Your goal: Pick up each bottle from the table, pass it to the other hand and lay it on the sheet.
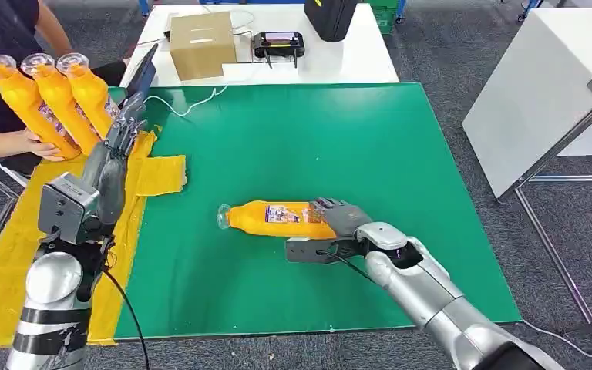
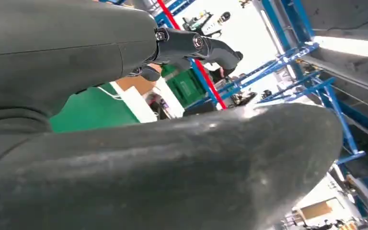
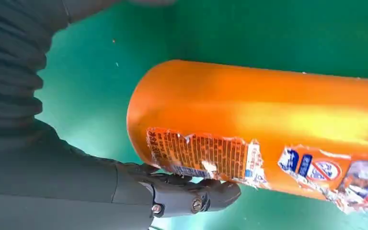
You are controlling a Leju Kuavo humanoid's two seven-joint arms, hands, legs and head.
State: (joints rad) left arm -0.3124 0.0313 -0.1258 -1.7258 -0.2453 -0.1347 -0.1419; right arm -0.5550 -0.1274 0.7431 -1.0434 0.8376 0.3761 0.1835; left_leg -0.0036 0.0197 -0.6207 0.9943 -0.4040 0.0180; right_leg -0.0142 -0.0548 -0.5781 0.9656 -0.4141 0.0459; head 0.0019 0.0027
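1. Head view: the orange bottle (image 1: 277,219) lies on its side on the green mat (image 1: 339,131), clear cap end toward the robot's left, base end at the right hand (image 1: 339,220).
2. Right hand sits at the bottle's base end, fingers laid over the top of it. Right wrist view: dark fingertips (image 3: 206,195) touch the torn label near the base. Whether the grasp is fully closed I cannot tell; the bottle appears not yet lifted.
3. Left hand (image 1: 123,123) is raised over the yellow sheet (image 1: 154,173), fingers extended and apart, holding nothing.
4. Judgement, step in hand: securing the bottle for pickup. Seat the thumb under the body opposite the fingers before lifting; the round, smooth body may roll away on the mat.
5. Judgement: gripping so near the base leaves the long cap end heavy and free. That suits the handover, since the left hand can take the middle or neck.
6. Surface: mat is flat, with the sheet along its left edge.
7. Room: a person at far left holds three more bottles (image 1: 54,96). A cardboard box (image 1: 200,42) and a white cable (image 1: 193,104) lie beyond the mat.
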